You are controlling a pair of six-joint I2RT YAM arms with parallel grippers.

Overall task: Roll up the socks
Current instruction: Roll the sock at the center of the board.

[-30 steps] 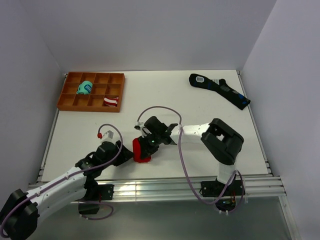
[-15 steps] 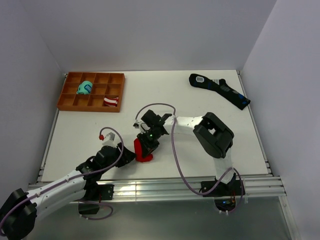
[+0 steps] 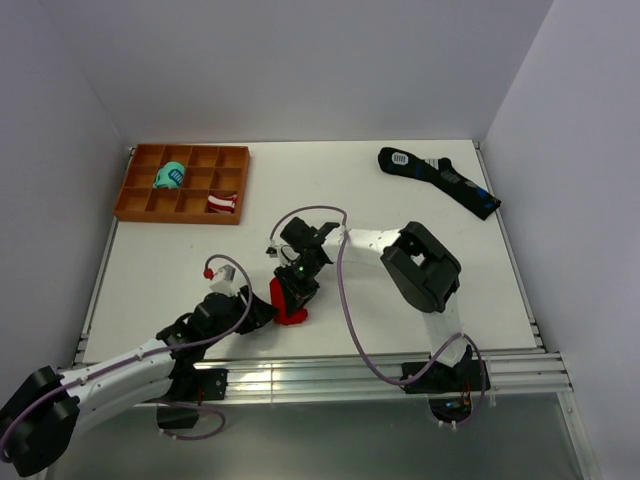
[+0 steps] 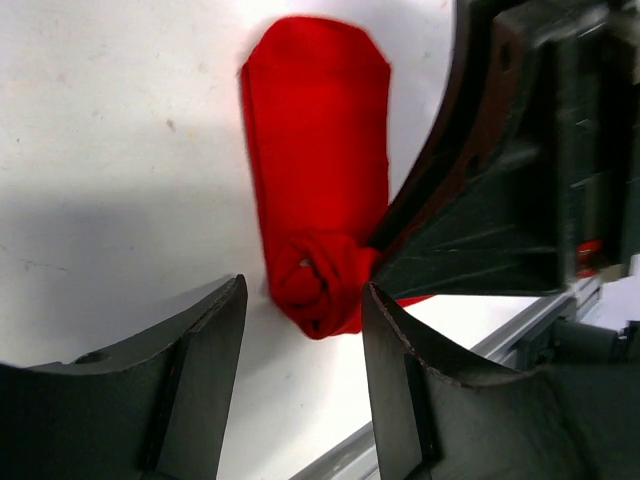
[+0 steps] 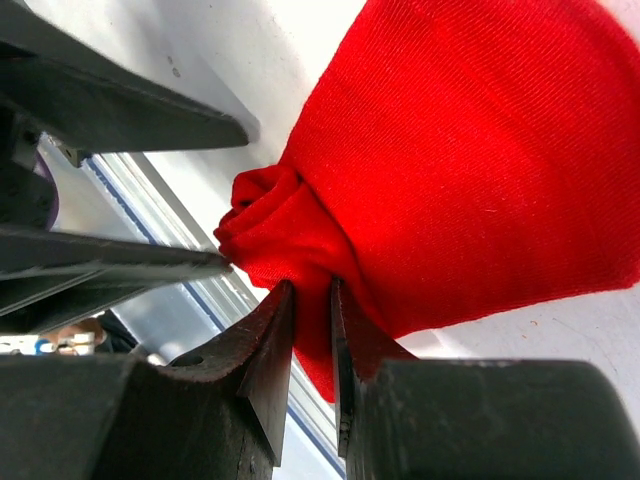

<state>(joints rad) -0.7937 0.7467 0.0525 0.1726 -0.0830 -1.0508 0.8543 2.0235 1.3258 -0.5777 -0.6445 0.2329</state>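
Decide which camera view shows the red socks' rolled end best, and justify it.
Left wrist: the red socks show almost whole, flat strip plus rolled end. Right wrist crops them close, the right hand pinching fabric beside the roll. Top view shows only a small red patch partly under that hand.

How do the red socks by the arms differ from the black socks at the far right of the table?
The red socks are partly rolled, one end curled tight; the black socks lie flat, stretched out. The right end effector pinches the red socks; nothing touches the black socks. The black socks carry blue marks and a white patch; the red socks look plain. Both lie on the white table.
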